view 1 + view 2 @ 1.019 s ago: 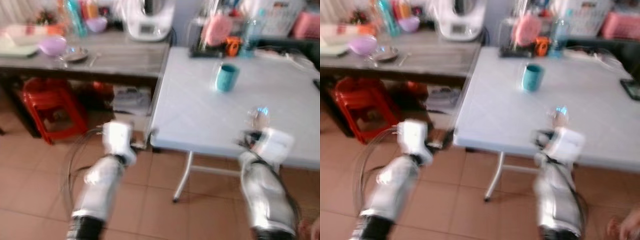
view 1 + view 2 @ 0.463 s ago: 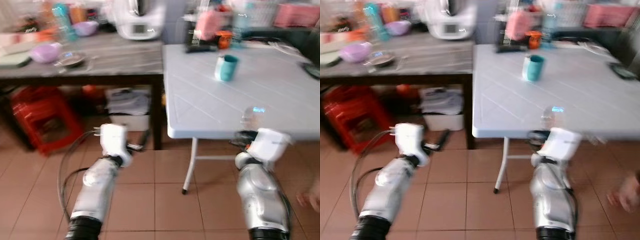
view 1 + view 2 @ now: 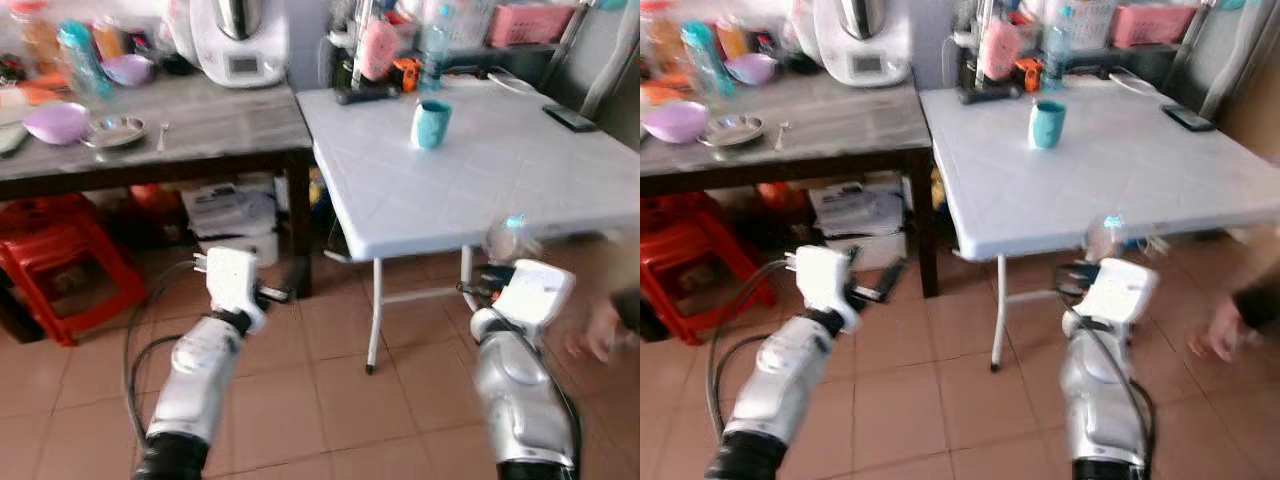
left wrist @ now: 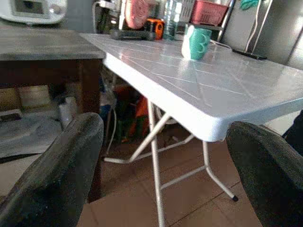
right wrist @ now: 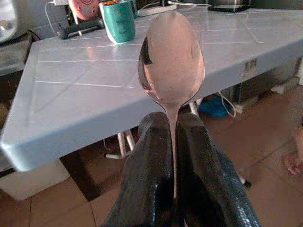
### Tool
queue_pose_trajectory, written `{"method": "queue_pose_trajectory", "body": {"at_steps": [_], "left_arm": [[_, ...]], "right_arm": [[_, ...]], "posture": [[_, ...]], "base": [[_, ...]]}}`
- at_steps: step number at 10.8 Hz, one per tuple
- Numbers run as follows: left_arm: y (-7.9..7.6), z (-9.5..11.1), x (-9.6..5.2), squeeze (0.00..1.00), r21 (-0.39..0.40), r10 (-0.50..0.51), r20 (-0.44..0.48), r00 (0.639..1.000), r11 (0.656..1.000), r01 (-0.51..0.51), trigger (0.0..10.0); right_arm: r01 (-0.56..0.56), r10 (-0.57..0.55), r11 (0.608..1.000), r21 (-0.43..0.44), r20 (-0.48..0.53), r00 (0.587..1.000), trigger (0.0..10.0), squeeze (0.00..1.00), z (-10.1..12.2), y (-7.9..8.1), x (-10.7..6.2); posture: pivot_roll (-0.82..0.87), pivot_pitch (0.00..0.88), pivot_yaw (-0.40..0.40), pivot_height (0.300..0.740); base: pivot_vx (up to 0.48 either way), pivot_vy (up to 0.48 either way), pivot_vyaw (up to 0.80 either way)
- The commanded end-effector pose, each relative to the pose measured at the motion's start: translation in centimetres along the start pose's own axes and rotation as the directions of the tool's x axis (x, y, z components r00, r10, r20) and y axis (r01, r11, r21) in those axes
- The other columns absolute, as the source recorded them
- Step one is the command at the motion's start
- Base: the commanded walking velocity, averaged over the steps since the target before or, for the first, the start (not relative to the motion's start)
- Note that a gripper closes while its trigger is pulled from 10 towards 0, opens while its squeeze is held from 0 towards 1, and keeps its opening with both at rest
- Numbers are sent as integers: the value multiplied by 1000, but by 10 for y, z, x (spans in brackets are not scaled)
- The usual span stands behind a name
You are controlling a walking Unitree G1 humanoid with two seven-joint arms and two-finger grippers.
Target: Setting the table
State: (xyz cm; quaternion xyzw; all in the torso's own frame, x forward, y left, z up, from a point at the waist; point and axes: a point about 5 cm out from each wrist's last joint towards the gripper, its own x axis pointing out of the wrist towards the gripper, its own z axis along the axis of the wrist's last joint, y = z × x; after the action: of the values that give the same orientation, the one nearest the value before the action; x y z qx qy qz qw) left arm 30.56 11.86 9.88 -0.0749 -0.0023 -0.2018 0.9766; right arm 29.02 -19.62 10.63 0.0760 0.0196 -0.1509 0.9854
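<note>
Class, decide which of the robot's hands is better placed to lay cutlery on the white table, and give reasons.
The right hand. It already grips the spoon and points toward the white table. The left hand is open and holds nothing.

Head stereo pair looks forward and down from standing height over both arms toward the white table (image 3: pixel 470 170) and teal cup (image 3: pixel 431 124); each wrist camera sits low and close, facing along its fingers at the same table edge and cup (image 4: pixel 197 42).
</note>
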Motion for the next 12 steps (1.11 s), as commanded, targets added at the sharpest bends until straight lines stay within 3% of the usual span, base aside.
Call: {"method": "queue_pose_trajectory", "body": {"at_steps": [1,11,12], "left_arm": [[-5,1,3,0,6,-21,2,1000,1000,21,10000],[-6,0,5,0,11,-17,5,1000,1000,17,10000],[-5,2,5,0,2,-16,20,1000,1000,16,10000]], "right_arm": [[16,-16,1000,-3,48,999,10000,0,11,-5,2],[3,-1,1000,-28,60,998,10000,0,12,-5,4],[6,-4,1000,-28,61,998,10000,0,11,-6,4]], "posture": [[-28,5,31,740],[-27,0,28,740],[-27,0,27,740]], "base": [[0,439,0],[0,442,0],[0,0,0]]}}
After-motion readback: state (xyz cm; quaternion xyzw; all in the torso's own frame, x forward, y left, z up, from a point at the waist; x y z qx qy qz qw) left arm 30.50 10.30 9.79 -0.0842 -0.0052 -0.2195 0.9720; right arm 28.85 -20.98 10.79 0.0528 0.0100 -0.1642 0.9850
